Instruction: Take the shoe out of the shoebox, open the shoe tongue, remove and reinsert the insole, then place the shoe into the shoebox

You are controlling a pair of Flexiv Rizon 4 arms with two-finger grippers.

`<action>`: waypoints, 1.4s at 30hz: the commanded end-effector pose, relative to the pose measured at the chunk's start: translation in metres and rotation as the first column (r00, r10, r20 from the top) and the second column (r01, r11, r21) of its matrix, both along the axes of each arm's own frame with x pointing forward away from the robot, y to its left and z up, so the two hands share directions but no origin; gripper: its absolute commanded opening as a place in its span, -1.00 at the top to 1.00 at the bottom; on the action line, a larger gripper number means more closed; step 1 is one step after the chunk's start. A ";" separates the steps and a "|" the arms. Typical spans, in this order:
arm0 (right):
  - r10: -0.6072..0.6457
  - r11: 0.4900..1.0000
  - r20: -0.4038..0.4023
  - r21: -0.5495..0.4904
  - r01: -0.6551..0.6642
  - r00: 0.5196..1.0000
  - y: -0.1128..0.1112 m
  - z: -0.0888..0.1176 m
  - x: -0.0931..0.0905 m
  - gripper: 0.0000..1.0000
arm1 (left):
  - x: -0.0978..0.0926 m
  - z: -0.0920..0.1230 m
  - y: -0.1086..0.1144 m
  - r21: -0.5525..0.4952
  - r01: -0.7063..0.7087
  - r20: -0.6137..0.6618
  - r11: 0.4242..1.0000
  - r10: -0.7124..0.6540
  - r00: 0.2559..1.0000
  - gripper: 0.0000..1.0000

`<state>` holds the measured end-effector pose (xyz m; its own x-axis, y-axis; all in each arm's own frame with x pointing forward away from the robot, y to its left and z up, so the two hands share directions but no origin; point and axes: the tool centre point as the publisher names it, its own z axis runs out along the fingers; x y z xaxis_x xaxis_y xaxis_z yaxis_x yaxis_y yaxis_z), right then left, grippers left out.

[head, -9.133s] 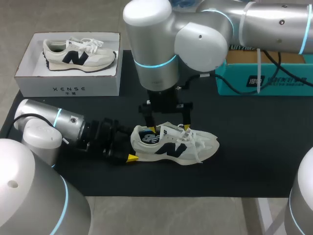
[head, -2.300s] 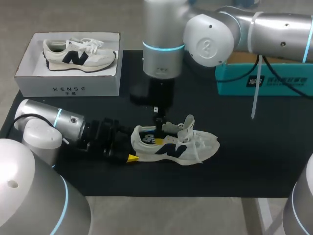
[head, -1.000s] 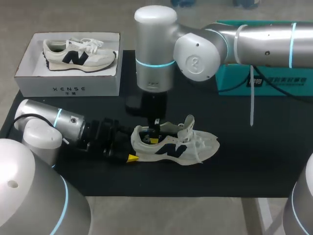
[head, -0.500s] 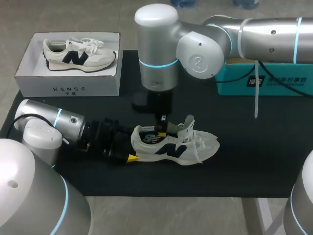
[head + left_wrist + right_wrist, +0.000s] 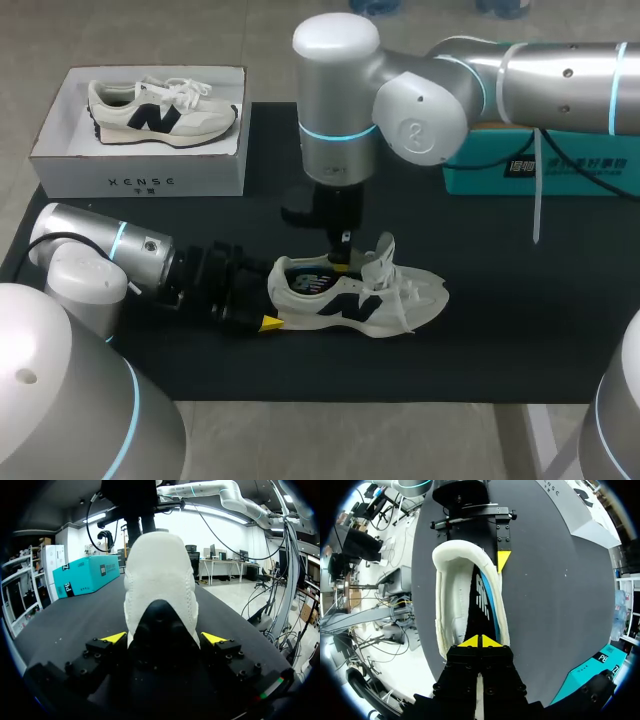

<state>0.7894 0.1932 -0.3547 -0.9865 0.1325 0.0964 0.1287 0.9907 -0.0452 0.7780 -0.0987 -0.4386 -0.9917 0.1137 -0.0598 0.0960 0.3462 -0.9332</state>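
A white sneaker [image 5: 385,297] with a dark side logo lies on its sole on the black mat, toe to the right. My left gripper [image 5: 270,296] lies low on the mat with the shoe's heel [image 5: 160,580] between its wide-set yellow tips, both touching it, so it is shut on the shoe. My right gripper [image 5: 342,262] hangs from above, shut, its tips [image 5: 480,641] pressed together just over the shoe's mouth beside the raised tongue. Nothing shows between them. The dark printed insole [image 5: 482,600] lies inside the shoe.
A white shoebox [image 5: 140,182] at the back left holds a second sneaker [image 5: 160,110]. A teal box [image 5: 540,172] stands at the back right. Bare black mat [image 5: 520,310] stretches right of and in front of the shoe.
My right gripper has moved a little to the right along the shoe's opening, from above the heel end towards the tongue. The left gripper and shoe have stayed put.
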 end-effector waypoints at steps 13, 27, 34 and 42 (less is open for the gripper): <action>-0.011 1.000 0.039 -0.027 0.012 0.999 0.010 -0.011 0.012 1.00 | -0.002 -0.002 0.000 0.001 -0.002 0.002 1.000 0.002 1.000 1.00; -0.017 1.000 0.025 -0.007 0.017 1.000 0.011 -0.018 0.010 0.29 | -0.002 -0.002 0.000 0.001 -0.002 0.002 1.000 0.002 1.000 1.00; -0.024 1.000 0.023 -0.007 0.024 0.999 0.009 -0.017 0.008 0.22 | -0.002 -0.002 0.000 0.001 -0.002 0.002 1.000 0.002 1.000 1.00; -0.017 1.000 0.010 0.010 0.017 1.000 0.012 -0.030 0.012 0.18 | -0.002 -0.002 0.000 0.001 -0.002 0.002 1.000 0.002 1.000 1.00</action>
<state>0.7973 0.2044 -0.3746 -0.9856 0.1500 0.0787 0.1471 0.9883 -0.0415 0.7782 -0.0987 -0.4386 -0.9918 0.1132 -0.0594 0.0954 0.3462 -0.9333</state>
